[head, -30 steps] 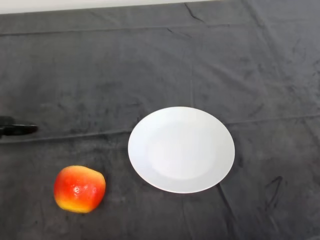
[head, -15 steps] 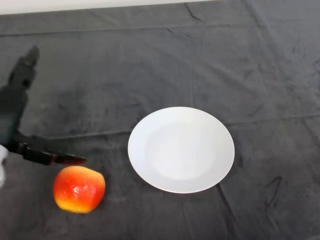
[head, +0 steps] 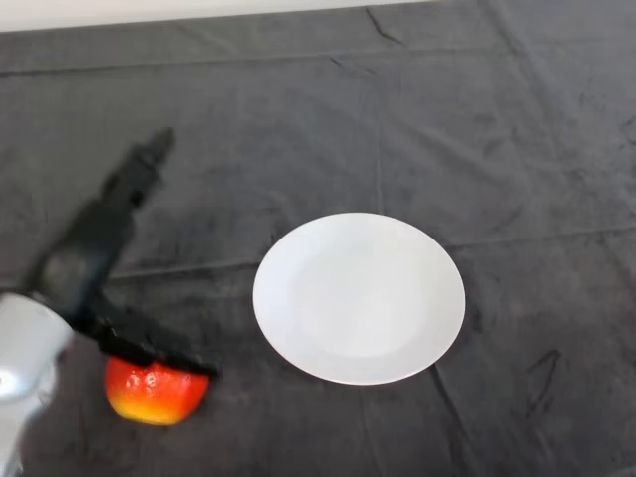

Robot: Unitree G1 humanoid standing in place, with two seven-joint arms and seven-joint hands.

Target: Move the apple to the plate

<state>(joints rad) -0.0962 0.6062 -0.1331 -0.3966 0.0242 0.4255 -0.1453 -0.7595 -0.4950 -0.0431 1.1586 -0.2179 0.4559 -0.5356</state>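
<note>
Left hand above the apple, fingers straight, nothing grasped.

The apple [head: 152,391], red shading to yellow at its base, sits on the dark cloth [head: 497,119] at lower left, apart from the white plate [head: 359,297], which lies near the centre and carries nothing. The left hand [head: 94,253] enters from the lower left; one finger stretches up and away, while the thumb [head: 154,345] crosses the apple's upper part. Whether it touches the fruit cannot be told.

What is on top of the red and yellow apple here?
Part of the black left hand lies over the red and yellow apple, covering its top; only the lower part shows. The round white plate holds nothing.
</note>
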